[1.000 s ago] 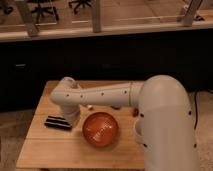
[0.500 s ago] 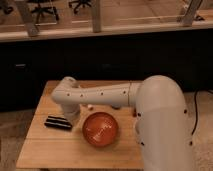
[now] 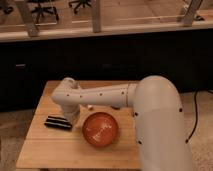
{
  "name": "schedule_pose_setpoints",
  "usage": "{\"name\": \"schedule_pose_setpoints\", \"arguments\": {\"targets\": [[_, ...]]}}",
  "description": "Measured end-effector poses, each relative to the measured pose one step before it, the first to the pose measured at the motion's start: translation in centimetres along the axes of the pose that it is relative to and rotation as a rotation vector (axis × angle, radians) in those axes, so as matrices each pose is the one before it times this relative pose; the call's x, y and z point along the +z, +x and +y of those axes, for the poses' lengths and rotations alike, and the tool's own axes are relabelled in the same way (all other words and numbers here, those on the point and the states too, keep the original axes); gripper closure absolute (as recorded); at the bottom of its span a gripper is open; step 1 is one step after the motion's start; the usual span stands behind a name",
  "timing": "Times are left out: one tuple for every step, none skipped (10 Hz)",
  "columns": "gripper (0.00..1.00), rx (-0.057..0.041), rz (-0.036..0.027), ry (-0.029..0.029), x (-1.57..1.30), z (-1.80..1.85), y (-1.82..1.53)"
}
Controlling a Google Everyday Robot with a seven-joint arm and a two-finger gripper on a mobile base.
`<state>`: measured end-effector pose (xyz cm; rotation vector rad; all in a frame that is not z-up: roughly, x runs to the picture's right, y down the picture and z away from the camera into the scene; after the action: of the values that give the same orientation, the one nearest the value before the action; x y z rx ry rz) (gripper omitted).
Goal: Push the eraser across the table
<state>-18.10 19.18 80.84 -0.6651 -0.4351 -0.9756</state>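
Note:
The eraser (image 3: 58, 122) is a flat black block with pale stripes. It lies on the left part of the light wooden table (image 3: 55, 150). My white arm reaches from the right across the table and bends down at its left end. My gripper (image 3: 71, 120) is still above the table, near the eraser's right end. The arm's wrist hides most of the gripper.
An orange-red bowl (image 3: 100, 129) stands at the table's middle, just right of the gripper. A small pale object (image 3: 90, 106) peeks out behind the arm. A dark cabinet wall stands behind the table. My large white body covers the table's right side.

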Motion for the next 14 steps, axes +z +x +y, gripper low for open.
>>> {"name": "schedule_pose_setpoints", "arguments": {"targets": [[0.98, -0.00408, 0.00222, 0.00329, 0.179, -0.384, 0.045], [0.98, -0.00491, 0.00041, -0.00113, 0.185, -0.181, -0.138], [0.98, -0.00458, 0.00456, 0.00011, 0.145, -0.163, 0.075], [0.98, -0.0033, 0.00138, 0.00179, 0.135, -0.182, 0.044], [0.98, -0.00511, 0.00234, -0.00135, 0.15, -0.151, -0.011], [0.98, -0.00597, 0.00169, 0.00183, 0.111, -0.259, -0.099], [0.98, -0.00944, 0.00596, -0.0005, 0.162, -0.23, -0.108], [0.98, -0.00617, 0.0018, 0.00166, 0.066, -0.335, -0.171], [0.98, -0.00743, 0.00192, 0.00037, 0.083, -0.283, -0.16], [0.98, -0.00922, 0.00581, 0.00189, 0.141, -0.323, 0.01], [0.98, -0.00785, 0.00324, -0.00163, 0.15, -0.139, -0.141], [0.98, -0.00492, 0.00259, 0.00071, 0.124, -0.112, -0.048], [0.98, -0.00263, 0.0021, 0.00178, 0.064, -0.198, -0.035], [0.98, -0.00226, 0.00145, 0.00181, 0.092, -0.225, -0.045]]}}
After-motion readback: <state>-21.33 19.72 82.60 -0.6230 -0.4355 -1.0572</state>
